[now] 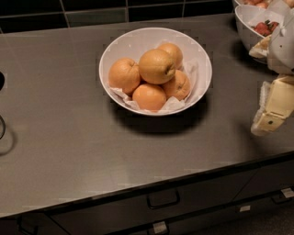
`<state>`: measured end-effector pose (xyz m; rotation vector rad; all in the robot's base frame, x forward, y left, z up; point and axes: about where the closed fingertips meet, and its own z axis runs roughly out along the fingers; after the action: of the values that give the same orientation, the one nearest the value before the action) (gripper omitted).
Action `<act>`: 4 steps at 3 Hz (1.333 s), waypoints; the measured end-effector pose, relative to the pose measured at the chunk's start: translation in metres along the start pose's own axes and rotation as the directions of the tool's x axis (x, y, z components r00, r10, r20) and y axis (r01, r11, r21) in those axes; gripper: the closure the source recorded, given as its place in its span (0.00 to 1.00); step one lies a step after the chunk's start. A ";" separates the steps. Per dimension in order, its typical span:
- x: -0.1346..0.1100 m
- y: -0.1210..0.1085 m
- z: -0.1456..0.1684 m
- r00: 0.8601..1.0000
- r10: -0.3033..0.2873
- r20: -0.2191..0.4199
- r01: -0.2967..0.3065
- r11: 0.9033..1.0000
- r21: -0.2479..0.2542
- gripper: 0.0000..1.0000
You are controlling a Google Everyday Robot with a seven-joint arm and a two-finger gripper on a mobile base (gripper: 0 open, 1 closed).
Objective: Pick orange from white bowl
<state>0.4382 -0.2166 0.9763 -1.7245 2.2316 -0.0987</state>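
**Top orange sits clear of the gripper, off to its left**

Nearest the camera are dark drawer fronts with a black metal handle (163, 200), under a grey matte countertop (69, 137). At the right edge, above the counter, hangs the cream-coloured two-finger gripper (268, 120). It stands fully open, and nothing shows in it.

Further back, well apart from it to the left in this view, stands the wide glossy white bowl (133, 42), lined with crumpled white paper. The large pale yellow-orange dimpled orange (157, 65) rests on top of the heap, propped on four smaller deep-orange oranges (148, 96).

It is probably firm, moderately heavy and round enough to roll or slip out of a shallow pinch, though the dimpled skin should give some grip. A hold across its widest part from above looks best, since its sides are bare there and its neighbours lie lower.

Beyond, at the far right, white bowls of red strawberries (257, 23) stand before a dark tiled wall (92, 13).
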 end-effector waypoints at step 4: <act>-0.066 -0.019 0.007 0.989 -0.146 0.027 0.145 0.989 0.016 0.00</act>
<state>0.4724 -0.1575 0.9879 -1.8681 2.0789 -0.1225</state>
